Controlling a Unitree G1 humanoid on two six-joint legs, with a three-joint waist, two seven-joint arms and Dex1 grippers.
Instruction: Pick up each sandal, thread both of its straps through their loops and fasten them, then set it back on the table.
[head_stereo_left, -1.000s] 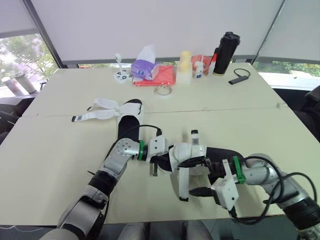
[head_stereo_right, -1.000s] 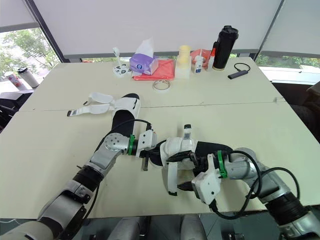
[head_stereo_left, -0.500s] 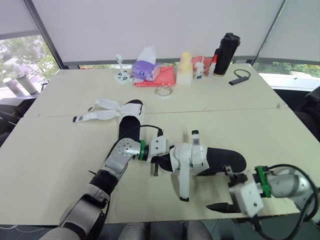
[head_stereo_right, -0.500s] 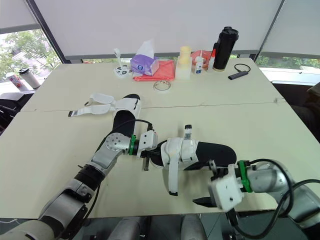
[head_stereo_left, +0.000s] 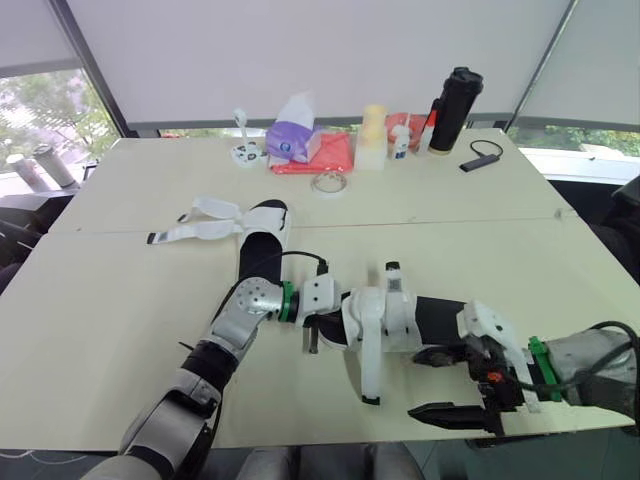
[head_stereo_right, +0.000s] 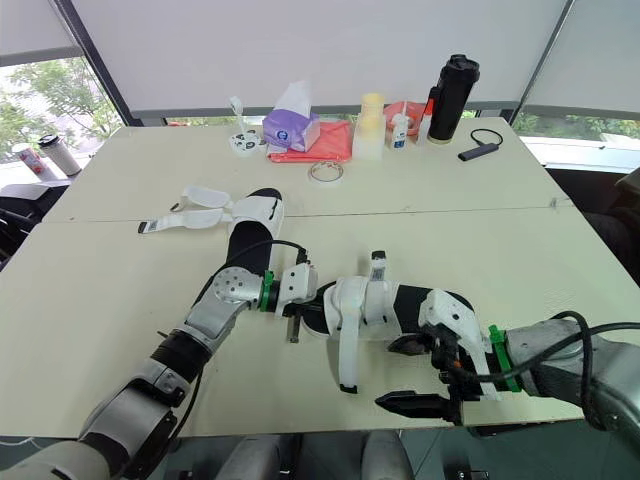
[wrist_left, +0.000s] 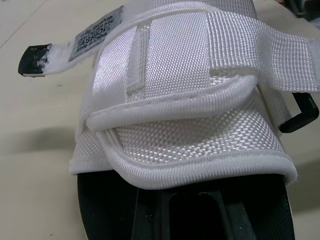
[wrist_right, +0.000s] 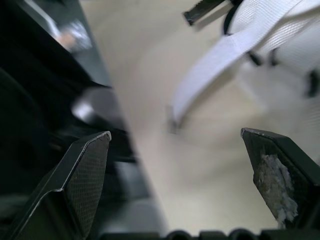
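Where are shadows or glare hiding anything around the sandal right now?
Left wrist view: sandal evenly lit, only the footbed under the upper is dark. Right wrist view: loose strap casts a faint shadow on the table; dark past the table edge. Eye views: no glare on the table, bright window far left.

I read the sandal's (wrist_left: 190, 135) straps (wrist_left: 175, 55) as coarse white woven cloth, its sole (wrist_left: 110, 210) matt black, the buckle (wrist_left: 300, 117) beside them smooth black plastic, and the table (wrist_left: 35, 130) beneath smooth and matt.
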